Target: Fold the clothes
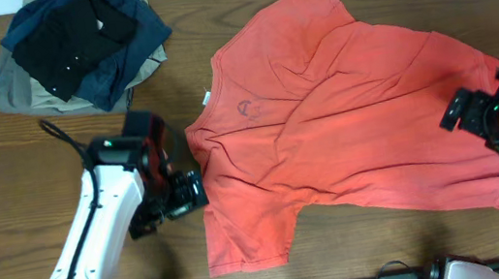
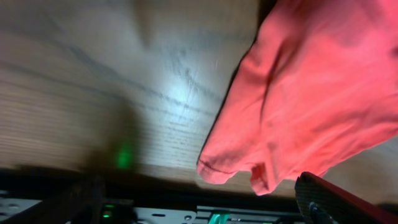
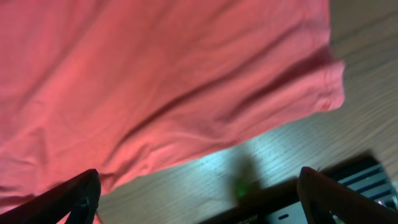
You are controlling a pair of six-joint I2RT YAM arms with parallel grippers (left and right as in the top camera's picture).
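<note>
Overhead first: I've got the coral-red T-shirt (image 1: 354, 115) lying spread out and wrinkled on the wooden table (image 1: 1, 184), front side up, with the small dark chest logo (image 1: 246, 111) showing and the white neck label (image 1: 207, 97) at the collar. The collar points to the left of the picture and the hem runs along the right. One sleeve reaches toward the far edge, the other toward the near edge. Up in the far left corner sits a pile of folded garments (image 1: 80, 46), black on navy on khaki, well apart from the shirt. My left hand (image 1: 190, 191) is raised just beside the shirt's collar-side edge. My right hand (image 1: 461, 112) hangs over the hem end of the shirt. Switching to the left wrist camera: the two fingers (image 2: 336, 199) stand wide apart at the bottom corners, so that hand is open and holding nothing. A rumpled edge of the red cloth lies on the table ahead of them, to the right, with bare wood grain to the left. Now the right wrist camera: fingers (image 3: 68, 199) spread wide here too, so this hand is open with nothing pinched. Red fabric fills most of the view, lying creased on the table. Its stitched hem corner is at the upper right, with a strip of bare wood beyond it.
</note>
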